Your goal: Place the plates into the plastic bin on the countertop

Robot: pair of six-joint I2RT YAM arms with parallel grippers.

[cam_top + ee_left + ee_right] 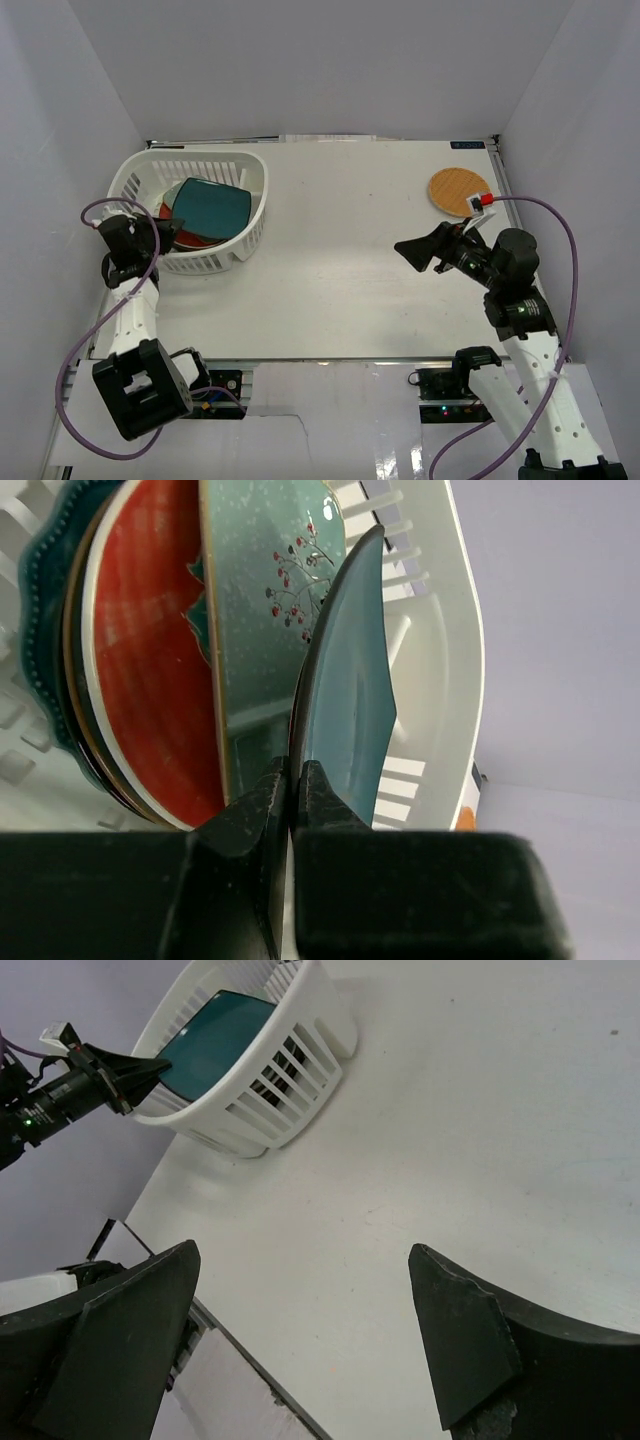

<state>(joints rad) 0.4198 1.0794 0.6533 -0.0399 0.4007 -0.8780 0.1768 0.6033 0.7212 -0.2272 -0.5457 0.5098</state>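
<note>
One plate, the orange woven plate (459, 189), lies on the worktop (340, 260) at far right in the top view, just beyond the right jaws. Plastic bin (140, 170) at far left, with the dark-teal square plate (212, 206) uppermost in it and the left jaws at its near rim.

Left wrist: left jaws pinching the dark-teal square plate's edge. Pale-green plate (260, 610), red plate (145, 660) and teal scalloped plate (40, 630) stacked beside it in the bin.

Right wrist: right jaws spread wide, holding nothing, above bare worktop.
</note>
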